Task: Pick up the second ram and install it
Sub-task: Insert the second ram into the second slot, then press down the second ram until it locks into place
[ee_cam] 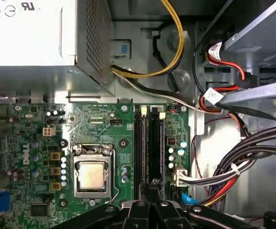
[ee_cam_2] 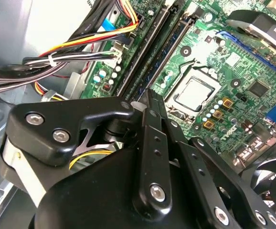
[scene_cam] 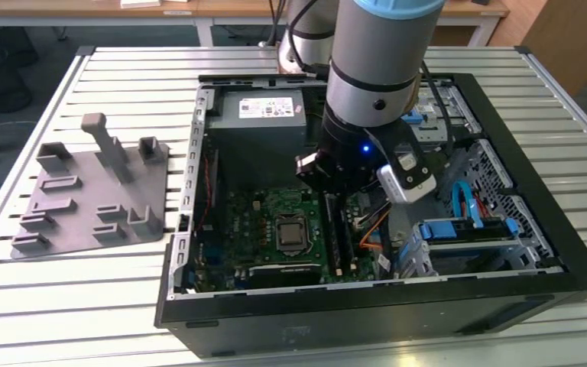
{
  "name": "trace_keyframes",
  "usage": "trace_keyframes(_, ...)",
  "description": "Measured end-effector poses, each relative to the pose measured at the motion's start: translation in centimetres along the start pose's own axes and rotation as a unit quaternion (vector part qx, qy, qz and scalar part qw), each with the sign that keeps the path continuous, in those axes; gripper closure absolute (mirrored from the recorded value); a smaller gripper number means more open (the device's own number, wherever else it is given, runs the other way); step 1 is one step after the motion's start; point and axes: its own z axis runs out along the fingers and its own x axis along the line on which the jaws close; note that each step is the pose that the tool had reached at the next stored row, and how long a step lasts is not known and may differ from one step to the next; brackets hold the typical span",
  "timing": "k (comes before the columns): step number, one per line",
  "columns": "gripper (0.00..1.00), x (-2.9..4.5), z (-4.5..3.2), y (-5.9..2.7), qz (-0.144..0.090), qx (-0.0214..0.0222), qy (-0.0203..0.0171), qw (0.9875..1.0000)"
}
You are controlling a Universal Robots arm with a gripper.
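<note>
The second ram [ee_cam: 154, 143] stands on edge in one of the long black slots of the green motherboard [ee_cam: 104, 124], next to the processor socket. In the second wrist view it shows as a dark blue-green strip [ee_cam_2: 164, 59] running away from my fingertips. My gripper [ee_cam_2: 150, 98] is shut, its two finger plates drawn together right above one end of the stick [ee_cam: 152, 185]. I cannot tell whether the tips touch the stick. In the exterior view the gripper [scene_cam: 330, 197] hangs low inside the open computer case, over the slots [scene_cam: 341, 237].
The grey power supply [scene_cam: 261, 115] sits at the case's far end. Cable bundles [ee_cam: 243, 162] run close beside the slots. Blue drive bays [scene_cam: 472, 229] fill the exterior view's right. A grey fixture plate [scene_cam: 89, 191] lies on the slatted table outside the case.
</note>
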Motion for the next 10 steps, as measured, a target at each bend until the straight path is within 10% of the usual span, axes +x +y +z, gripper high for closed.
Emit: trace_keyframes(10,0.90,0.00,-0.03,0.00,0.000,0.0001,0.0000,1.0000)
